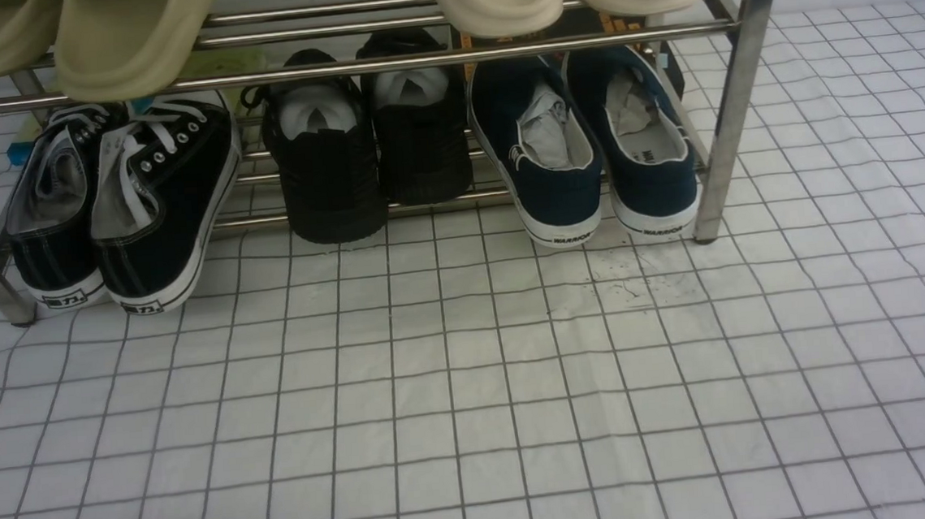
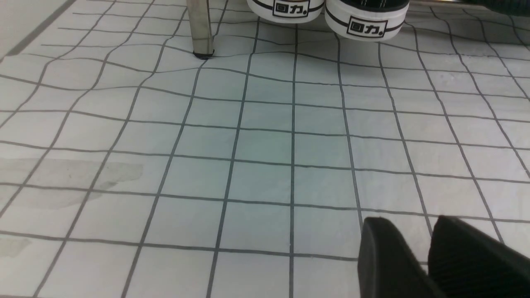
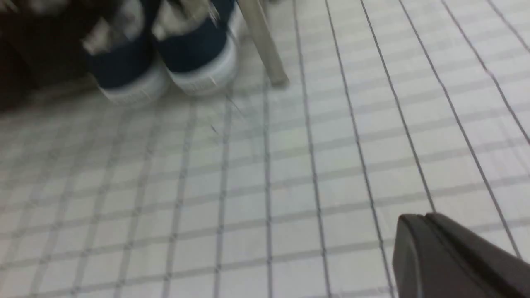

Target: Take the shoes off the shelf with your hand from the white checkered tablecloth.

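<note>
The navy-blue shoes [image 1: 553, 155] stand as a pair on the lower tier of the chrome shelf [image 1: 732, 94], at its right end, heels toward me and paper stuffed inside. The right wrist view shows them blurred [image 3: 124, 70] beside a shelf leg [image 3: 263, 45]. My right gripper [image 3: 426, 217] is shut on nothing and hovers over the white checkered tablecloth [image 1: 471, 389], well short of the shoes. My left gripper [image 2: 414, 221] is over the cloth with its fingertips a little apart and nothing between them. Only the left gripper's fingertips show in the front view, at the bottom left corner.
Black lace-up sneakers [image 1: 117, 202] and all-black shoes [image 1: 365, 152] share the lower tier; beige slippers [image 1: 129, 38] lie on the upper one. In the left wrist view the sneaker heels [image 2: 364, 20] and a shelf leg [image 2: 201, 29] are far ahead. Dark specks [image 1: 627, 280] mark the cloth.
</note>
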Controlling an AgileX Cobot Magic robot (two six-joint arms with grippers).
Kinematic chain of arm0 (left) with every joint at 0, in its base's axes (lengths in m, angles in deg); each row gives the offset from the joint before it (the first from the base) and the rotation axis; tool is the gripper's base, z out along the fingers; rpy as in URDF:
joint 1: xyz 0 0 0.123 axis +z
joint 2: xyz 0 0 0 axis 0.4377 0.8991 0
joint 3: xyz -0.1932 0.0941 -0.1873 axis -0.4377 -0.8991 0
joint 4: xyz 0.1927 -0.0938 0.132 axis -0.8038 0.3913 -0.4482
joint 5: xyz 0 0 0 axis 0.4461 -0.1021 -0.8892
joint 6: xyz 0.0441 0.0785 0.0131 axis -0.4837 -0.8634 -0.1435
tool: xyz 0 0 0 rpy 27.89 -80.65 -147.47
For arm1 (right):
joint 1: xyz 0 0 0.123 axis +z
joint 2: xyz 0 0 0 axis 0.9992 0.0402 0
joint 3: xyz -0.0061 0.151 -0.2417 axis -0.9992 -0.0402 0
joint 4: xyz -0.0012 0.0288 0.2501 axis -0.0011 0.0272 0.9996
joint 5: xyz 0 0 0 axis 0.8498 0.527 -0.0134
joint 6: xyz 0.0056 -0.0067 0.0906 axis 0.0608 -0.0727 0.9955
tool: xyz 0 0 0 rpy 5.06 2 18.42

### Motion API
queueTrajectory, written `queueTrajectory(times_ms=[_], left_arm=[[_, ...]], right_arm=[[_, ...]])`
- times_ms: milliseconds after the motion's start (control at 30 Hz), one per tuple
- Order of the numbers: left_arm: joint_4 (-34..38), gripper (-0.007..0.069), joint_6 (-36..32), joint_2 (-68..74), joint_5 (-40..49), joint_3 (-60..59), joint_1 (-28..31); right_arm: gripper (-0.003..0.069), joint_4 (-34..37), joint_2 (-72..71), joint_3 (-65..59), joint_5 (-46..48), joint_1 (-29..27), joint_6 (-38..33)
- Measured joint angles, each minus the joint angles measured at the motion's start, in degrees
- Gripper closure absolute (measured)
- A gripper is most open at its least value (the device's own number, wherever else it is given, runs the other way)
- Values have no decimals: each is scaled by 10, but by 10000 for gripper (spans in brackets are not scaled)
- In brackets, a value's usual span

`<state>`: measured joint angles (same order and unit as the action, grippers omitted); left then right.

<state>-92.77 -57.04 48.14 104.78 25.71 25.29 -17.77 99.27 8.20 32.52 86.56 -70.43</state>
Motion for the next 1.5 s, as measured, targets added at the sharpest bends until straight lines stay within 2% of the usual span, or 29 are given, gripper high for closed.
queueTrajectory(times_ms=[67,133,267,300,367,600,767,933,1100,1133,1200,1500], left_arm=[[0,421,0,0,0,0,0],[0,421,0,0,0,0,0],[0,414,0,0,1,0,0],[0,413,0,0,1,0,0],[0,411,0,0,1,0,0],[0,407,0,0,1,0,0],[0,405,0,0,1,0,0],[0,403,0,0,1,0,0],[0,397,0,0,1,0,0],[0,396,0,0,1,0,0],[0,392,0,0,1,0,0],[0,389,0,0,1,0,0]], right_arm=[[659,-9,114,30,44,3,6],[659,7,188,53,61,13,-17],[659,103,334,158,98,83,-131],[659,103,340,158,99,87,-135],[659,117,409,240,113,132,-156],[648,63,581,474,160,237,-132],[582,-10,712,660,213,298,-89],[477,-87,799,807,254,317,-45],[342,-109,842,874,257,318,-39],[342,-109,843,875,257,318,-39],[287,-110,854,880,238,318,-39],[260,-123,897,881,140,318,-39]])
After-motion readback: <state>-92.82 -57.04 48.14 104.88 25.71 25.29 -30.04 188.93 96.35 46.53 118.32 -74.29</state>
